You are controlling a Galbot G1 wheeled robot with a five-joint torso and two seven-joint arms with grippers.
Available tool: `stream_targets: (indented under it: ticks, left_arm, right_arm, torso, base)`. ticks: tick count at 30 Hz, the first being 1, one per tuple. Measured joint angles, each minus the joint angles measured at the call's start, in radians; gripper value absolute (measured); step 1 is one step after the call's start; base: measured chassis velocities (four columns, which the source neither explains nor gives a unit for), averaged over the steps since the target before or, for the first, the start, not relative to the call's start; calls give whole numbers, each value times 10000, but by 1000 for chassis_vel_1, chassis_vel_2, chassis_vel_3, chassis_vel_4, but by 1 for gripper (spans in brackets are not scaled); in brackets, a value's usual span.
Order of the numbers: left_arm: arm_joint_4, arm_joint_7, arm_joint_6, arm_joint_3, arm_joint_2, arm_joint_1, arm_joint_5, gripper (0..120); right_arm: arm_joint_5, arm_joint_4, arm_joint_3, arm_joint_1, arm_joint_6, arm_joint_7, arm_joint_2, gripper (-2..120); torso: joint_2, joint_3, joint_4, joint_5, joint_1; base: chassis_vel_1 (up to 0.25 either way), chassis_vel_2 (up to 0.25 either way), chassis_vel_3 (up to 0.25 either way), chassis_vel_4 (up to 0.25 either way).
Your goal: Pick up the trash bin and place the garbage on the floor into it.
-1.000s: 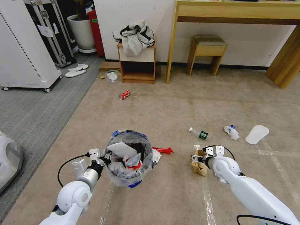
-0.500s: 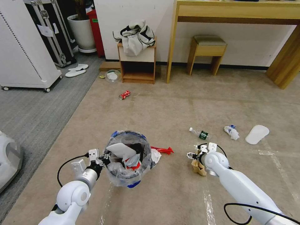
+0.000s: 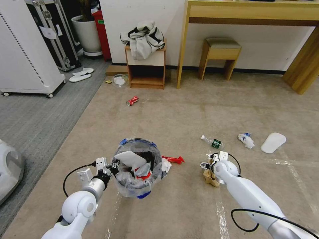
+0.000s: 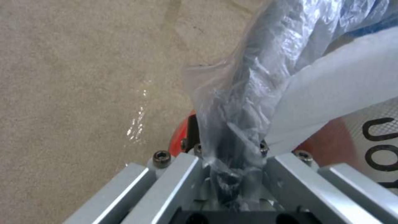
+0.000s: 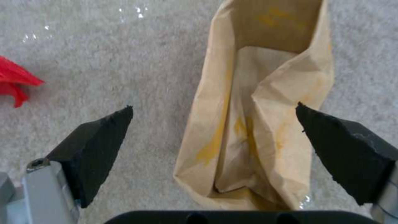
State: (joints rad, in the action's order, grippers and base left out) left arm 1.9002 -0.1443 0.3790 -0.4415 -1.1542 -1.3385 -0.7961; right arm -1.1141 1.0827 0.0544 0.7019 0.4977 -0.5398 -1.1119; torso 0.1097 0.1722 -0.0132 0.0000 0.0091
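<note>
My left gripper (image 3: 111,169) is shut on the near-left rim of the trash bin (image 3: 138,181), a small blue and red bucket lined with crinkled clear plastic (image 4: 244,93). The left gripper (image 4: 230,165) pinches rim and liner together. A flat white slipper (image 3: 129,158) and wrappers lie inside. My right gripper (image 3: 206,165) hangs open just over a crumpled brown carton (image 3: 210,177) on the beige floor (image 3: 186,116). In the right wrist view the right gripper (image 5: 213,105) has its black pads (image 5: 95,146) on either side of the brown carton (image 5: 257,124), not touching it.
More garbage lies around: a red wrapper (image 3: 172,160) by the bin, a green-label bottle (image 3: 212,142), a tissue (image 3: 246,140), a white slipper (image 3: 273,142) and a crushed red can (image 3: 132,100). A side table (image 3: 146,68), stool (image 3: 220,54) and desk (image 3: 249,13) line the far wall.
My right arm has swung inward and its gripper has shifted a little left over the brown carton. The left gripper and the bin have hardly moved.
</note>
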Motion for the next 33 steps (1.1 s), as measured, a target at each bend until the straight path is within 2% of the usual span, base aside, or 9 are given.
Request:
stream_targets:
  ticks: [12,19,25,26,28,29,32,33]
  left_arm:
    - [-101,56,-24,-35,0,-19,-18,1]
    - [-48,56,-41,-42,-51,-110,27,1]
    - [33,41,-64,-22,-96,-215,113,1]
    - [33,41,-64,-22,-96,-215,113,1]
    - [43,27,-69,-16,-115,-226,139,1]
    - [43,27,-69,-16,-115,-226,139,1]
    - [101,11,-72,8,-132,-249,162,1]
    - [101,11,-72,8,-132,-249,162,1]
  right_arm:
    - [932,-1501,-196,-295,-232,403,-1149,100]
    - [1115,-1641,-248,-268,-300,502,-1091,99]
    - [1195,-1658,-393,-163,-360,542,-936,76]
    - [1195,-1658,-393,-163,-360,542,-936,76]
    - [1239,-1691,-430,-151,-393,589,-897,65]
    - [1239,-1691,-430,-151,-393,589,-897,65]
    - [1314,-1819,-473,-150,-442,667,-934,48]
    - [1314,-1819,-473,-150,-442,667,-934,48]
  torso:
    - [0,0,4,0,0]
    - [0,0,-2,-1,0]
    - [0,0,-1,0,-1]
    - [0,0,-1,0,-1]
    - [0,-1,-1,-1,-1]
    - [0,-1,-1,-1,-1]
    - [1,-1,-1,-1,-1]
    - [1,-1,-1,-1,-1]
  base:
    - [0,0,0,0]
    - [0,0,0,0]
    - [0,0,0,0]
    - [0,0,0,0]
    - [0,0,0,0]
    - [0,0,0,0]
    - [0,0,0,0]
    - [0,0,0,0]
